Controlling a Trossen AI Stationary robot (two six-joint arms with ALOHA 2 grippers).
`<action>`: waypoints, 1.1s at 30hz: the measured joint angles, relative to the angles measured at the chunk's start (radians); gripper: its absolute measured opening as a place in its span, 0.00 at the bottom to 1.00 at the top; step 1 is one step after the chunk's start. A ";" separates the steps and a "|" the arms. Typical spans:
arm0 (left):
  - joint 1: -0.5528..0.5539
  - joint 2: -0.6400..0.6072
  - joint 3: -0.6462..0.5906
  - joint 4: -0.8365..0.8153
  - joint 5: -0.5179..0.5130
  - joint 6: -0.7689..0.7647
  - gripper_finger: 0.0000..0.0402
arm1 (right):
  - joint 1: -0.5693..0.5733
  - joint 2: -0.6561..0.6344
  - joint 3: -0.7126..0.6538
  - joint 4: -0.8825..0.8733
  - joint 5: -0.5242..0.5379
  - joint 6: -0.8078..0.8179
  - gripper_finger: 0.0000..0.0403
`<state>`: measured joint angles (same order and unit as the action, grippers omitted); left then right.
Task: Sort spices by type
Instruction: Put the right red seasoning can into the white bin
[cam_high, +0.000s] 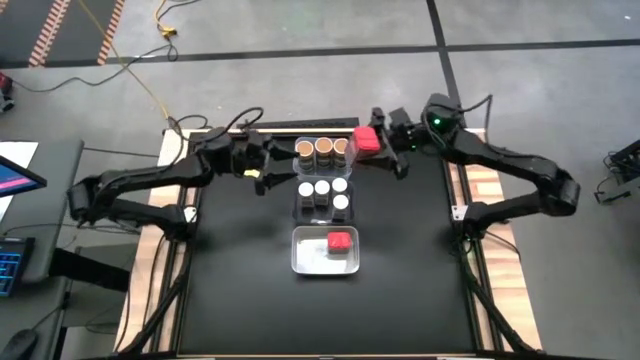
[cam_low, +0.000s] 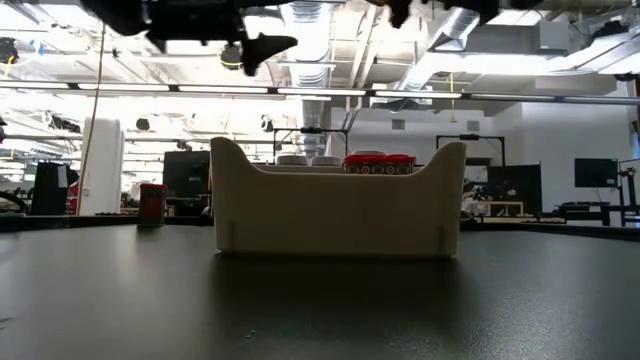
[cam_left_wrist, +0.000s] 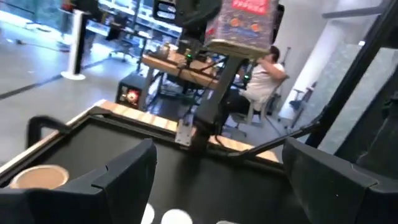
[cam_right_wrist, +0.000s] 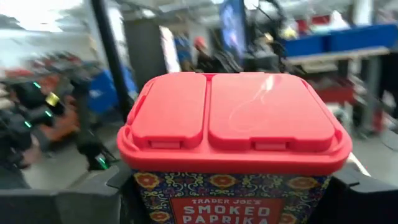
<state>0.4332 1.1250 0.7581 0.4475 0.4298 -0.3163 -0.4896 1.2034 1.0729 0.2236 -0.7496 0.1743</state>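
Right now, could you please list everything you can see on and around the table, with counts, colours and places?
Tan-topped jars: three, tan round tops, far bin.
White-topped jars: four, white round tops, middle bin.
Red-topped jar: one, red square top, near bin.
Paprika jar: one, red square lid, patterned label, held in the air beside the far bin.
Bins: three, two clear and the near one white, in a row at the table's centre.
Table: one, black top.
Person: one, white shirt, seated in the room behind.
Left gripper: open, empty, left of the bins.
Right gripper: shut on the paprika jar.
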 joint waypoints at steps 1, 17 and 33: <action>0.000 0.027 0.026 -0.001 0.015 -0.004 0.83 | 0.010 0.023 0.000 0.053 -0.014 0.027 0.77; 0.000 0.364 0.425 -0.002 0.296 -0.278 0.83 | 0.055 0.234 0.177 0.220 -0.122 0.144 0.77; 0.028 0.415 0.566 0.156 0.335 -0.471 0.83 | -0.043 0.187 0.186 0.197 -0.150 0.221 0.77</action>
<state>0.4614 1.5402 1.3241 0.6037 0.7647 -0.7870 -0.5327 1.3899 1.2591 0.4206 -0.8998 0.3956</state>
